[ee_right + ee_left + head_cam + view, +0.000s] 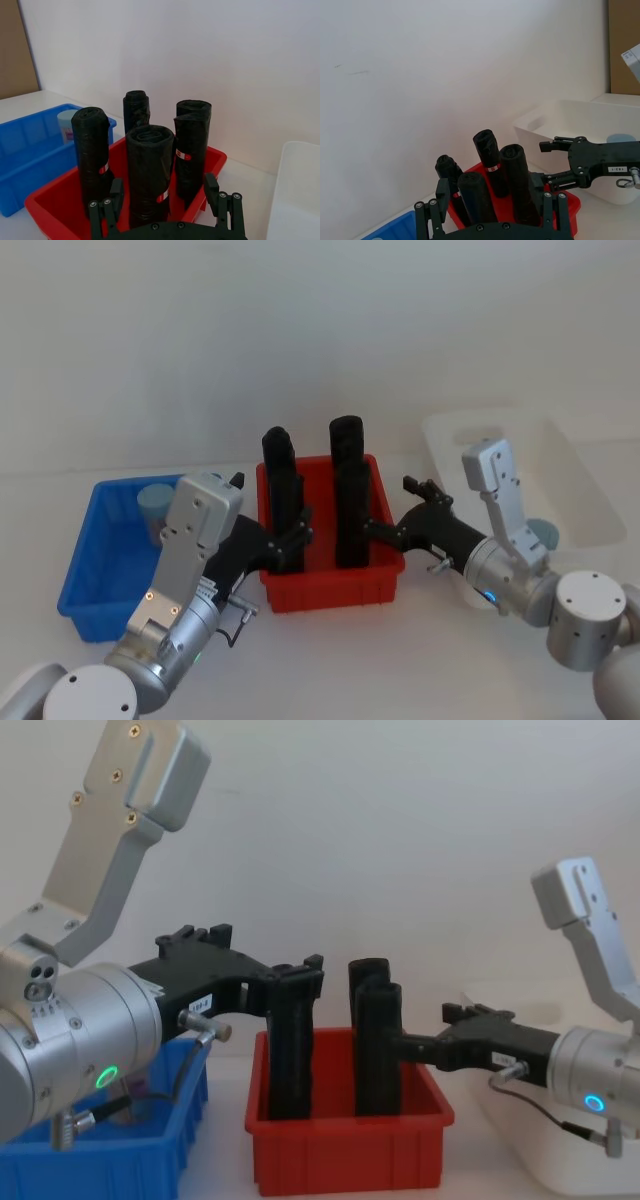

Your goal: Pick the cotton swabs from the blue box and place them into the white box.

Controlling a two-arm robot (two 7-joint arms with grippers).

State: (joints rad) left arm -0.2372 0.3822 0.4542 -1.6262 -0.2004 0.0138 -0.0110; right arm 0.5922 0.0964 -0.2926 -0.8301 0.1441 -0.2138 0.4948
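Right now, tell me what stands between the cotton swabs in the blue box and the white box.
The red bin of upright black rolls stands between the blue box, holding the cotton swabs, and the white box. The left pincer and right pincer, both open, flank that bin.

From my console I see a plain white wall [300, 320] rising behind a white tabletop [450, 670] under soft, even light, with a flat brown panel [624, 45] beside the wall's edge.
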